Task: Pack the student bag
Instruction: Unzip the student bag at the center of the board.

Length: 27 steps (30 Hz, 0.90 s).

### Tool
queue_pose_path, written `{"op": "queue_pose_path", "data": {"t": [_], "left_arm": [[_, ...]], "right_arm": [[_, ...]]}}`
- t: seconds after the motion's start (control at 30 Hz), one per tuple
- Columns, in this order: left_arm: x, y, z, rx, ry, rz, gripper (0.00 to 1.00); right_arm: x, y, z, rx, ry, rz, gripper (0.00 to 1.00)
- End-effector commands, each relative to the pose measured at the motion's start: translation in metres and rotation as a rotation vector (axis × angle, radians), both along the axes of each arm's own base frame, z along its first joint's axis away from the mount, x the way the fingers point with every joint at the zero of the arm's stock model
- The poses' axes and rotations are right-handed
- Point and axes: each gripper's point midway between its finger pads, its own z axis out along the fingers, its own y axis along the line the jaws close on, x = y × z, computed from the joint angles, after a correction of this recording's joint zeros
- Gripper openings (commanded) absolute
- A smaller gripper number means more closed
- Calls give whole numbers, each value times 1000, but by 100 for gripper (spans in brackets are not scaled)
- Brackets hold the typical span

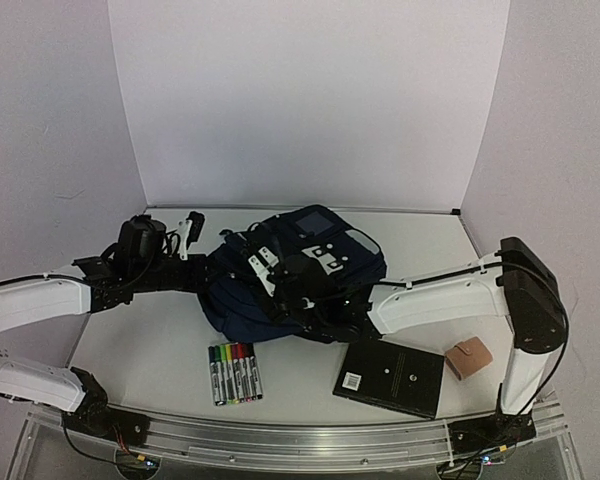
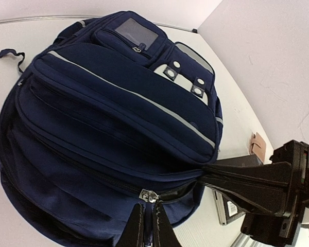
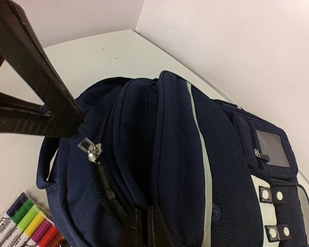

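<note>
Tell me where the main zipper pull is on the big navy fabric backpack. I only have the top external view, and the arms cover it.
Observer: The left wrist view shows the small silver zipper pull on the navy fabric backpack, right at the tips of the left claw.
Operator: Is it pinched?
Observer: Cannot tell. Those fingers are nearly together just beneath it.
Operator: And the right claw?
Observer: The tip of the right claw meets the same zipper seam, just beside the pull.
</note>
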Motion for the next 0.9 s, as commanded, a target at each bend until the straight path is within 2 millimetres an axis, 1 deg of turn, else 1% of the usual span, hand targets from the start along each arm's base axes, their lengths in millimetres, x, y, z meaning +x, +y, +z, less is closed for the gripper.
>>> {"op": "queue_pose_path", "data": {"t": [0.0, 0.2, 0.33, 0.4, 0.47, 0.57, 0.63, 0.67, 0.7, 0.73, 0.77, 0.8, 0.87], "left_arm": [[41, 42, 31, -20, -67, 166, 0], [87, 90, 11, 40, -62, 325, 0], [115, 107, 0, 15, -51, 369, 0], [122, 102, -2, -1, -46, 341, 0], [124, 87, 6, -39, -57, 259, 0], [115, 67, 20, -101, -94, 129, 0], [106, 59, 25, -125, -108, 64, 0], [102, 56, 29, -135, -118, 40, 0], [96, 53, 31, -146, -116, 7, 0], [92, 50, 33, -154, -115, -16, 0], [88, 48, 34, -162, -112, -35, 0], [86, 46, 35, -167, -109, -51, 0], [82, 45, 37, -172, -106, -64, 0]], "right_arm": [[34, -65, 21, 0, -64, -259, 0], [25, -80, 25, 50, -38, -267, 0], [18, -89, 30, 72, -27, -254, 0], [13, -90, 31, 104, -2, -238, 0], [9, -88, 32, 117, 15, -208, 0], [0, -75, 36, 144, 51, -126, 0], [-4, -67, 38, 154, 79, -86, 3], [-6, -62, 42, 162, 89, -71, 17], [-9, -57, 46, 170, 97, -51, 28], [-12, -52, 51, 180, 97, -36, 42], [-14, -47, 55, 185, 95, -24, 52], [-15, -43, 58, 187, 91, -16, 59], [-13, -35, 60, 182, 82, -16, 68]]}}
